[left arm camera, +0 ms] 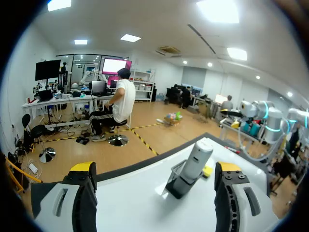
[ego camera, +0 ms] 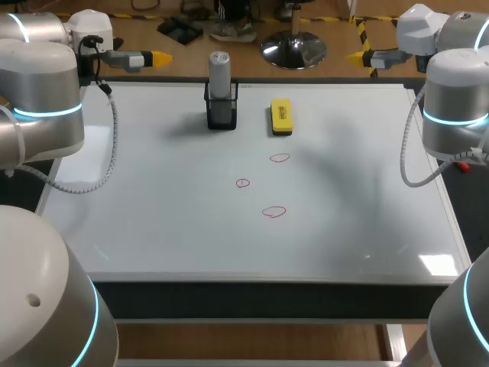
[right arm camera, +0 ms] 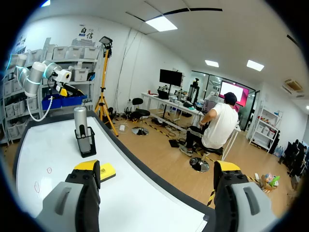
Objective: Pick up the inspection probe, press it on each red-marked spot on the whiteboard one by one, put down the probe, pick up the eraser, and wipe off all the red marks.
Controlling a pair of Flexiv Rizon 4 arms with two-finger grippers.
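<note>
The grey inspection probe (ego camera: pixel 219 71) stands upright in a black holder (ego camera: pixel 221 113) at the back of the whiteboard (ego camera: pixel 153 222). A yellow eraser (ego camera: pixel 281 117) lies just right of it. Three red marks (ego camera: pixel 280 158) (ego camera: pixel 242 183) (ego camera: pixel 273 212) sit mid-board. My left gripper (ego camera: pixel 157 57) hangs open over the far left corner, empty; in its wrist view (left arm camera: pixel 154 169) the probe (left arm camera: pixel 195 162) is ahead, near one finger. My right gripper (ego camera: pixel 357 56) is open and empty beyond the far right edge; its wrist view (right arm camera: pixel 157 166) shows the probe (right arm camera: pixel 80 123), eraser (right arm camera: pixel 107 170) and marks (right arm camera: pixel 49 170) off to one side.
The whiteboard covers nearly the whole table, and its dark front edge (ego camera: pixel 260 294) runs along the near side. My arm links rise at the left (ego camera: pixel 42 99) and right (ego camera: pixel 458 107) sides. My arms' large white bodies fill the near corners.
</note>
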